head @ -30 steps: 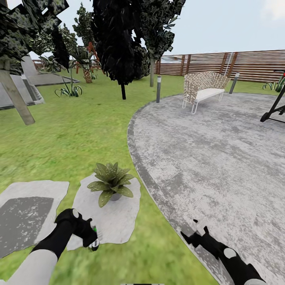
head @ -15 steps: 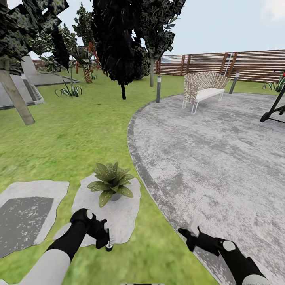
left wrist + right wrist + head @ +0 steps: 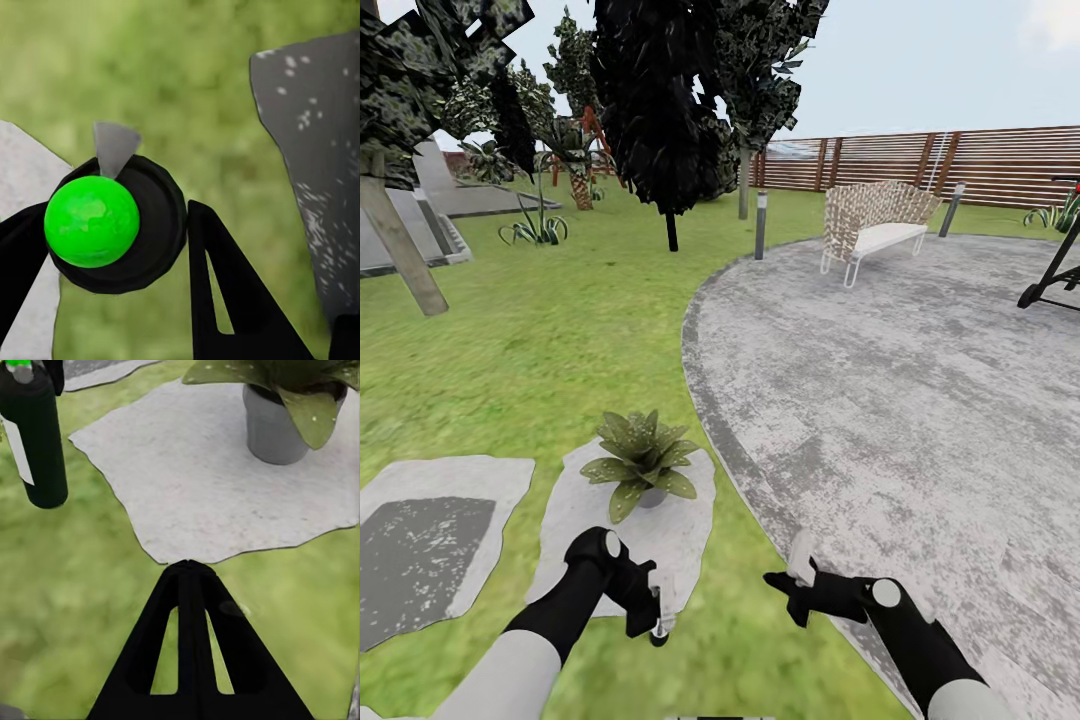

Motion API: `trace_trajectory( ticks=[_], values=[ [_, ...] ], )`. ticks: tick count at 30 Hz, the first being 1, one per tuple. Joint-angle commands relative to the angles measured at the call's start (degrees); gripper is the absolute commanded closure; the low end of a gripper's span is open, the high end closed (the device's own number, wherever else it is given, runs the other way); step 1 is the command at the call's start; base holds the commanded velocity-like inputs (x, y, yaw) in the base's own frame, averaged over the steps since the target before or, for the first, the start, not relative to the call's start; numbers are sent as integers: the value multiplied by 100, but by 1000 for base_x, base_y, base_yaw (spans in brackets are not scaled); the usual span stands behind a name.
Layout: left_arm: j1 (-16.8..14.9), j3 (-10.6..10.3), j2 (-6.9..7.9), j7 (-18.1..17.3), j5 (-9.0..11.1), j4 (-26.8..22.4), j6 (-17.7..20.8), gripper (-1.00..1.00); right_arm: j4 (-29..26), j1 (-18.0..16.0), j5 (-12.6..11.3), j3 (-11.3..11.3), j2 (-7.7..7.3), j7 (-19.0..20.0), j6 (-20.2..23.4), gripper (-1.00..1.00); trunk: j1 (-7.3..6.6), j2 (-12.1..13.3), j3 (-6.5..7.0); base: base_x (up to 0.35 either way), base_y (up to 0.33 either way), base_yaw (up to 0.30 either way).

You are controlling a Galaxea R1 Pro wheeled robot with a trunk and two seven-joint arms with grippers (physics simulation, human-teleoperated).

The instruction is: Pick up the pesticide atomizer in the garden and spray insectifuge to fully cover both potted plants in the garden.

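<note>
Outdoor daylight, pale sky. Lawn (image 3: 540,340) with flat pale stepping stones (image 3: 430,530), round mottled grey stone patio (image 3: 900,400). Brown slatted fence (image 3: 920,160) behind. White woven bench (image 3: 875,225) on patio's far edge, bollard light (image 3: 761,225), dark trees (image 3: 660,100).

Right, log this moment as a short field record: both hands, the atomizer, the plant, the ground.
left hand: shut on the pesticide atomizer, held above grass
right hand: empty, fingers together, pointing toward the left hand
pesticide atomizer: dark bottle, white label, hanging downward from the left hand
potted plant: upright in a grey pot on a pale stone slab
ground: lawn left, round stone patio right
</note>
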Motion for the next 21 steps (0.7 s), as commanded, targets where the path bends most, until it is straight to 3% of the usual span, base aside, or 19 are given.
trace_trajectory(
  ticks=[1,6,9,15,21],
  values=[
    [-3,-4,-18,-24,-12,-8,56,100,-16,-2,36,7,22,34,-20,100,-1,-2,-5,0,0,0],
    [-3,-3,-76,27,-12,-8,64,100,-51,-2,27,9,225,467,-14,100,-1,-2,-5,0,0,0],
    [-5,-5,-105,55,-12,-19,70,100,-66,-2,24,9,287,504,-14,100,-1,-2,-5,0,0,0],
    [0,5,-310,221,-4,-51,68,100,-70,-2,24,9,501,509,-14,100,-1,-2,-5,0,0,0],
    [4,4,-428,294,-5,-52,62,100,-135,-2,24,9,557,517,-14,100,-1,-2,-5,0,0,0]
  ],
)
